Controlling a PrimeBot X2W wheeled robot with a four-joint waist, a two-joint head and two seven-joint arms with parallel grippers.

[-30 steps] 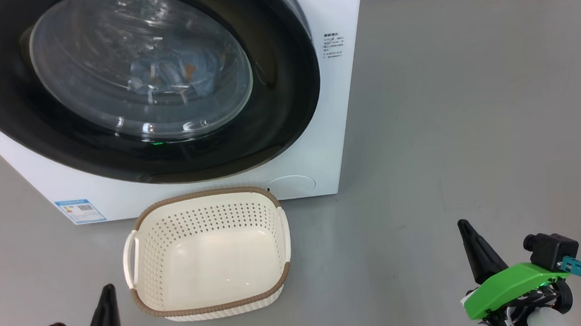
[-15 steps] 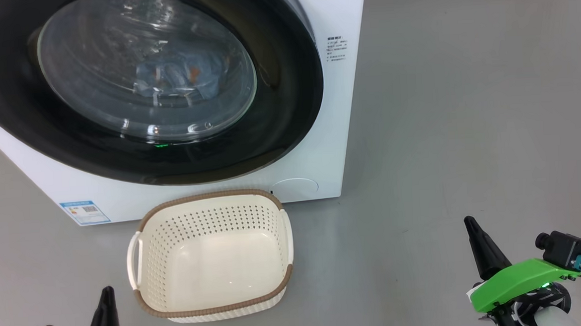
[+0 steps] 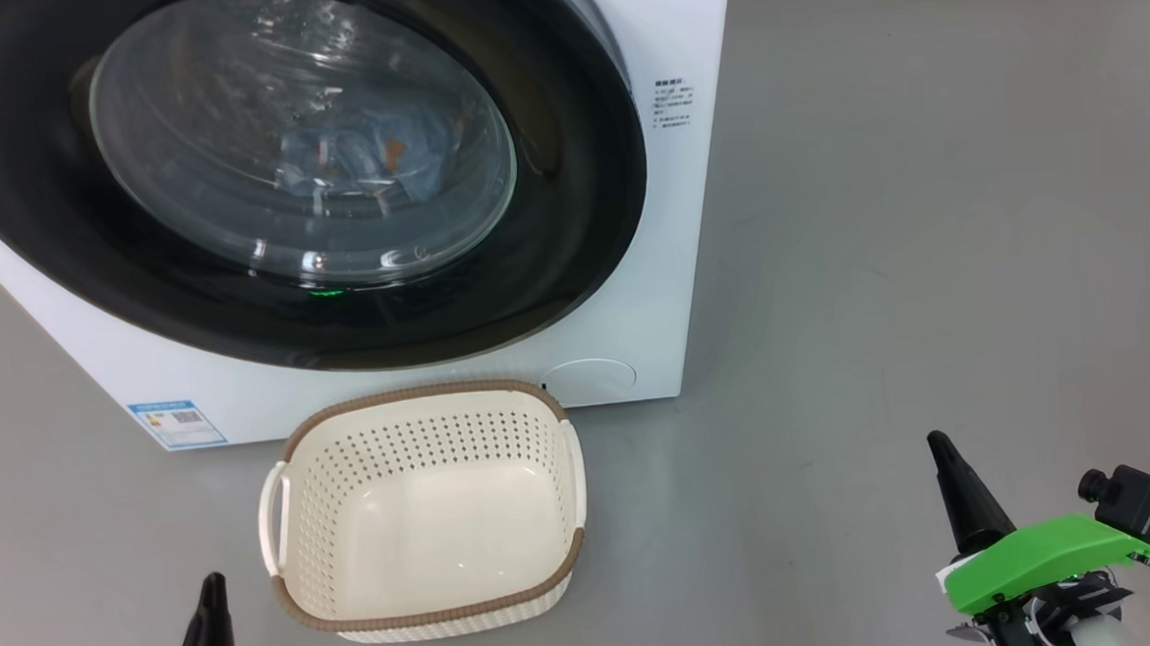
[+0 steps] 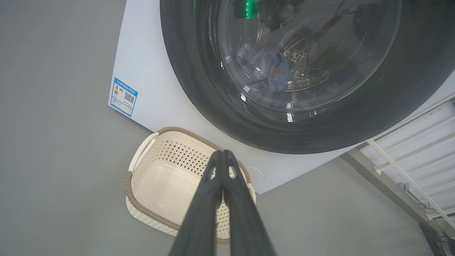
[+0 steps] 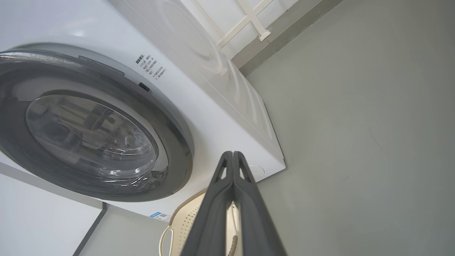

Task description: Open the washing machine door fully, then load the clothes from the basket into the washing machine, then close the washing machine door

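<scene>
The washing machine (image 3: 672,210) is a white front-loader, and its round black-rimmed door (image 3: 569,215) lies flat against its front, shut. Through the glass I see the clothes (image 3: 360,162), blue fabric with orange prints, inside the drum (image 4: 270,69). The cream basket (image 3: 427,508) stands on the floor just in front of the machine with nothing in it. At the lower left, beside the basket, my left gripper (image 3: 213,593) is shut on nothing. Over bare floor at the lower right, my right gripper (image 3: 941,451) is also shut on nothing. Each wrist view has its fingers pressed together (image 4: 223,156) (image 5: 232,156).
Grey floor (image 3: 923,196) stretches wide to the right of the machine. A blue label (image 3: 179,423) marks the machine's lower front corner. White railing (image 4: 408,142) stands beside the machine in the left wrist view.
The whole head view has shifted slightly, so the camera moved. The left gripper sits a little lower in the picture and the right one further right, and both stay shut. Door, clothes and basket are unchanged.
</scene>
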